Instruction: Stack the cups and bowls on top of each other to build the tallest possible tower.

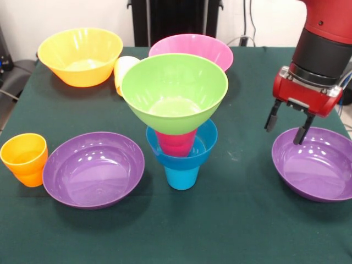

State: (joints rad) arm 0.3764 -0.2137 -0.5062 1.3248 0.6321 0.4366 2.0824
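Observation:
The tower stands mid-table: a blue cup (182, 177) at the bottom, a small blue bowl (204, 144) on it, a red cup (176, 143) inside that, and a lime green bowl (174, 89) on top. My gripper (285, 127) hangs open and empty over the far rim of the right purple bowl (319, 165). A second purple bowl (93, 169) lies front left, with an orange cup (25, 158) beside it. The orange-yellow bowl (80, 55) and pink bowl (192, 46) sit at the back. A yellow cup (122, 71) lies on its side between them, partly hidden by the green bowl.
The green table cloth (242, 231) runs to the front edge. A dark stand (176, 22) rises behind the pink bowl.

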